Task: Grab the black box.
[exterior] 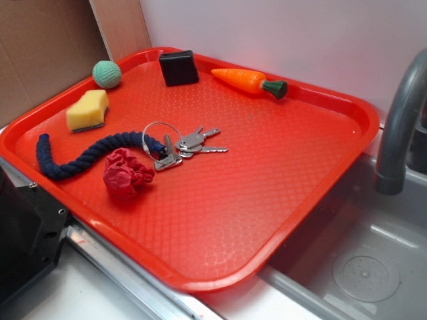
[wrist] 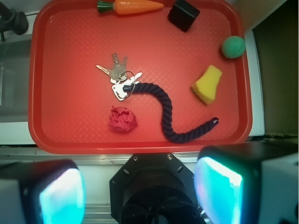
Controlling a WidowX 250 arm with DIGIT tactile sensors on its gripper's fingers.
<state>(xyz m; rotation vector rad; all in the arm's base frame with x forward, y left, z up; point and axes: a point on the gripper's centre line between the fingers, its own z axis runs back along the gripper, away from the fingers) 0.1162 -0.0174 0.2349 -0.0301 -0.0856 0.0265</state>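
The black box stands at the far edge of the red tray, between a green ball and a toy carrot. From the wrist view the black box sits at the top right of the tray. My gripper hovers high above the tray's near edge, well away from the box, open, with nothing between its two cyan-lit fingers. The exterior view does not show the gripper.
On the tray lie a green crocheted ball, a yellow sponge, a dark blue rope, keys, a crumpled red ball and a carrot. A sink and faucet are to the right. The robot base is below.
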